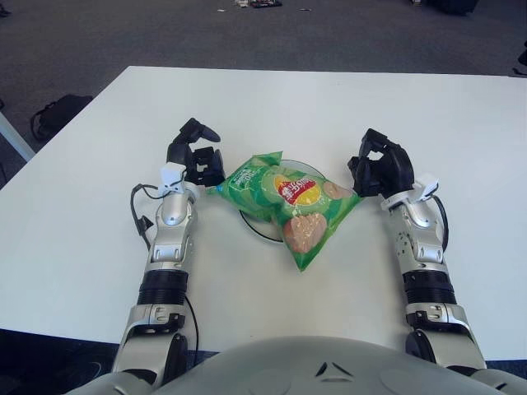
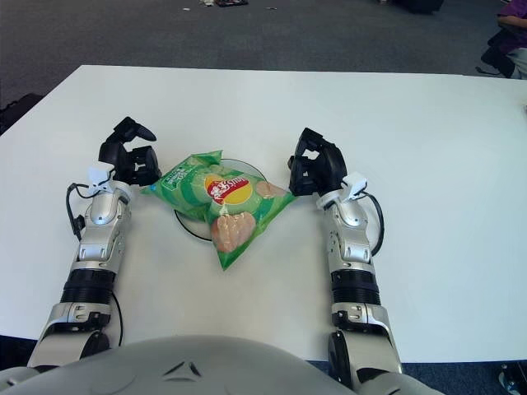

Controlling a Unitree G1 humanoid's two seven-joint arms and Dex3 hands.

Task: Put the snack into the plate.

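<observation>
A green snack bag [image 1: 288,202] lies across a small clear plate [image 1: 251,226] in the middle of the white table [image 1: 329,107], and only the plate's left and far rim shows from under it. My left hand [image 1: 196,160] is just left of the bag's left corner, its fingers loosely spread and holding nothing. On the other side, my right hand [image 1: 377,169] is by the bag's right corner, also relaxed and empty. Neither hand grips the bag.
The table's far edge runs along the top, with dark carpet beyond it. A black bag [image 1: 58,111] lies on the floor off the table's left side. Someone in purple [image 2: 512,25] is at the far right.
</observation>
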